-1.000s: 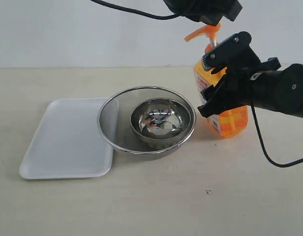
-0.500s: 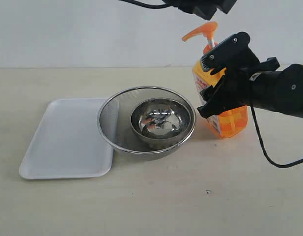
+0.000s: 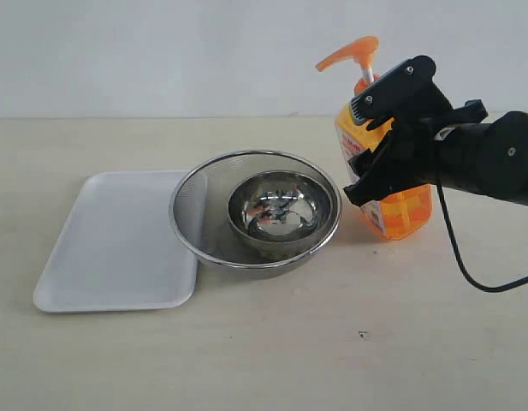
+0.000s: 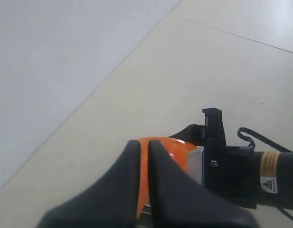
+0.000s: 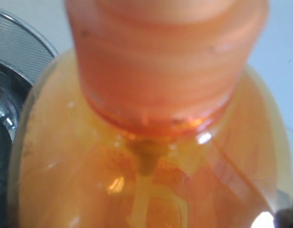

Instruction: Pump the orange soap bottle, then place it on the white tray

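A round steel mesh bowl [image 3: 188,214] sits upright in the middle of a pale beige tabletop [image 3: 272,368], with a smaller shiny steel bowl [image 3: 282,224] nested inside it. A tiny dark speck [image 3: 361,334] lies near right. A plain white wall [image 3: 161,51] stands at the far side

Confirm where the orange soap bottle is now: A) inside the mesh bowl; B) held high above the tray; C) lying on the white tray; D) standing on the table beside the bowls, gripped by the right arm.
D: the orange soap bottle stands on the table beside the mesh bowl, clamped in the right gripper, away from the white tray.
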